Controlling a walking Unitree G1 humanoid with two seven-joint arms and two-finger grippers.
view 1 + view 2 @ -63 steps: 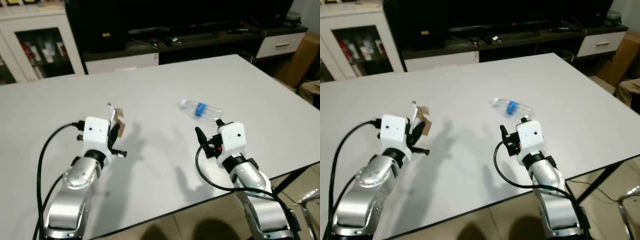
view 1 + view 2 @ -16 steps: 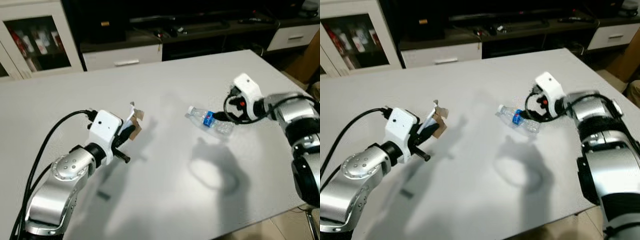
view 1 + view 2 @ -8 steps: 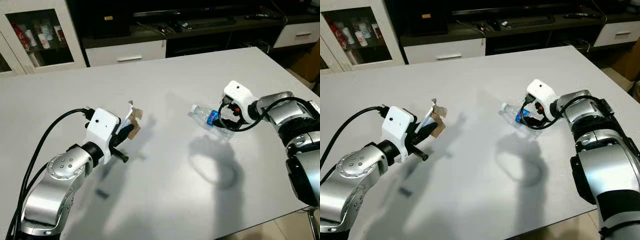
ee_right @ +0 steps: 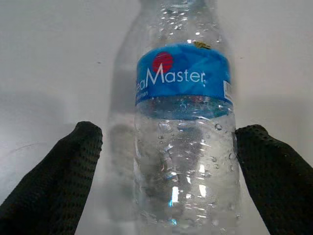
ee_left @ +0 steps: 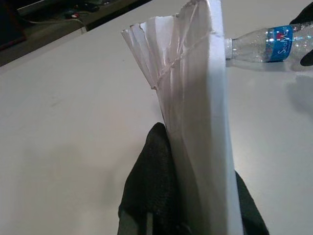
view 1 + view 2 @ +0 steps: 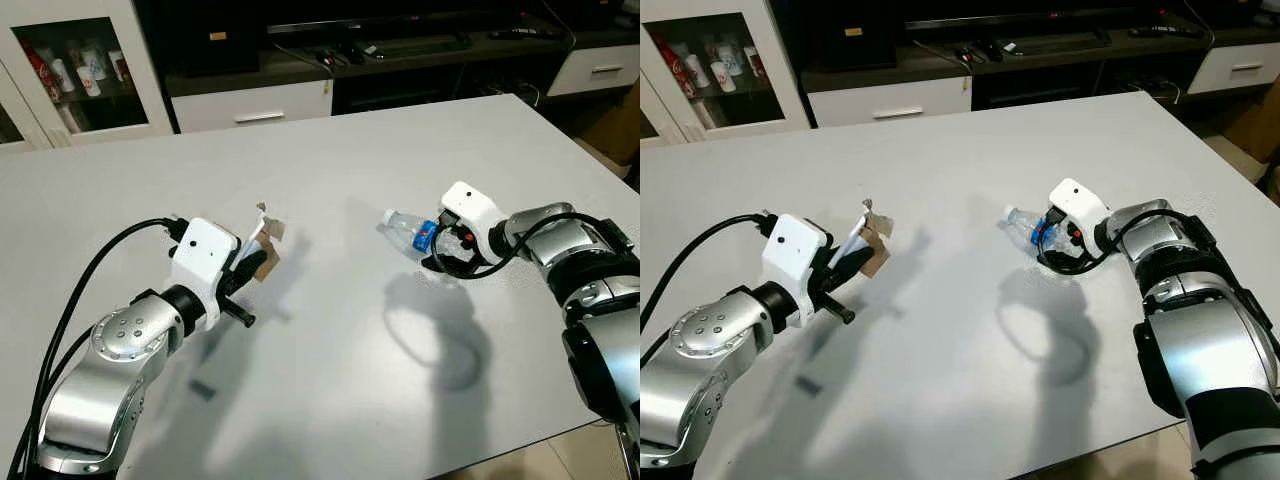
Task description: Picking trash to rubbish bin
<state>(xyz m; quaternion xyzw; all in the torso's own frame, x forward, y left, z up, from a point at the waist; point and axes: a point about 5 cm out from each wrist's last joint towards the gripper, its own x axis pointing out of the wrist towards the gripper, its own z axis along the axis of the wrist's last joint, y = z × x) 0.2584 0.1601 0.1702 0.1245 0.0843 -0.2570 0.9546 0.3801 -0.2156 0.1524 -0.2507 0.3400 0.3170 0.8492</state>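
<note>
Far left, behind the table: a white glass-fronted cabinet with red and white items on its shelves.

Left arm reached out over the white table. Left gripper was clenched on a piece of folded white and brown card trash, held clear above the tabletop. In the left wrist view the card stood edge-on between the black fingers, its upper end torn and fanned out.

Middle back: a dark low TV unit with a white drawer below it.

Right of centre: a clear plastic water bottle with a blue label lay on its side on the table, cap end pointing toward the left. Right gripper was at the bottle's base end, low to the tabletop. In the right wrist view its fingers stood spread, one on each side of the bottle, with gaps showing; not yet closed on it.

Right arm's shadow fell on the table in front of the bottle.
</note>
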